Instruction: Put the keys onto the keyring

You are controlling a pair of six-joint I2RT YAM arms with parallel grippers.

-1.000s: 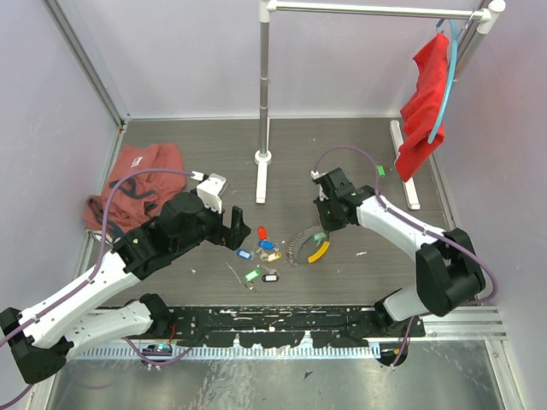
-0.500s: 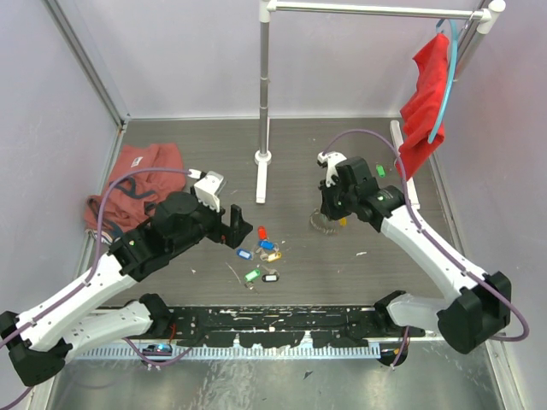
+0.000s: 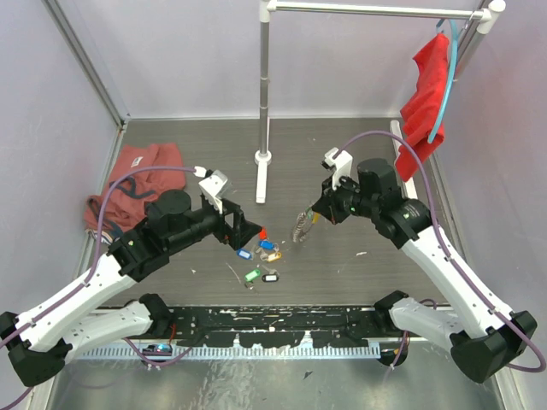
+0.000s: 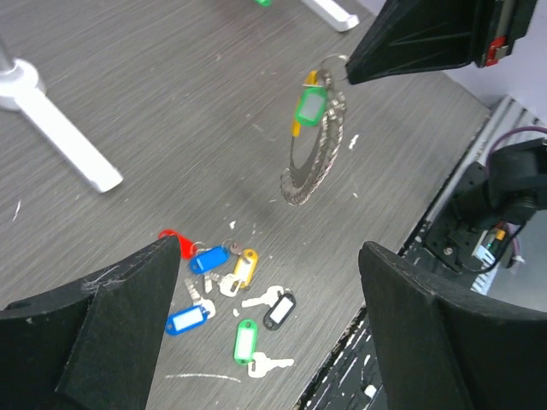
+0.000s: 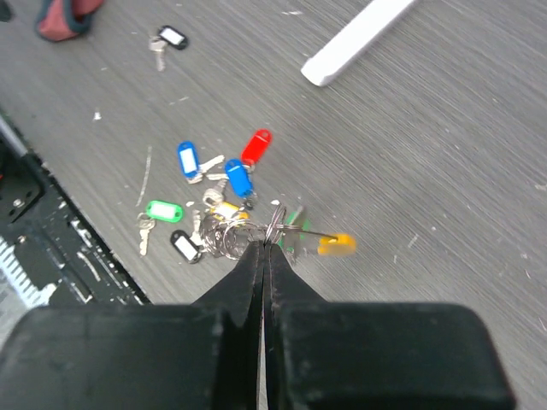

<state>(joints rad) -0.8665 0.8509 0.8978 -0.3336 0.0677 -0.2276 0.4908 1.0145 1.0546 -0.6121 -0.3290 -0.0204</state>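
My right gripper (image 3: 313, 213) is shut on the keyring (image 3: 300, 227) and holds it hanging above the table. In the left wrist view the keyring (image 4: 313, 162) is a coiled silvery loop with a yellow section and a green tag (image 4: 309, 104) on it. In the right wrist view the shut fingertips (image 5: 263, 249) pinch the keyring (image 5: 226, 237). The loose keys (image 3: 261, 254) lie on the table: red (image 4: 175, 242), blue (image 4: 208, 259), gold (image 4: 244, 266), a second blue (image 4: 186, 319), black (image 4: 279, 309) and green (image 4: 244, 339). My left gripper (image 3: 246, 229) is open and empty above them.
A white rack post (image 3: 263, 102) stands on its base bar (image 3: 261, 179) behind the keys. A red cloth (image 3: 137, 175) lies at the left and another hangs at the back right (image 3: 426, 102). Another black-tagged key (image 5: 171, 36) lies near the left cloth.
My right gripper has lifted the keyring off the table and carried it up and left. My left gripper has edged right over the loose keys.
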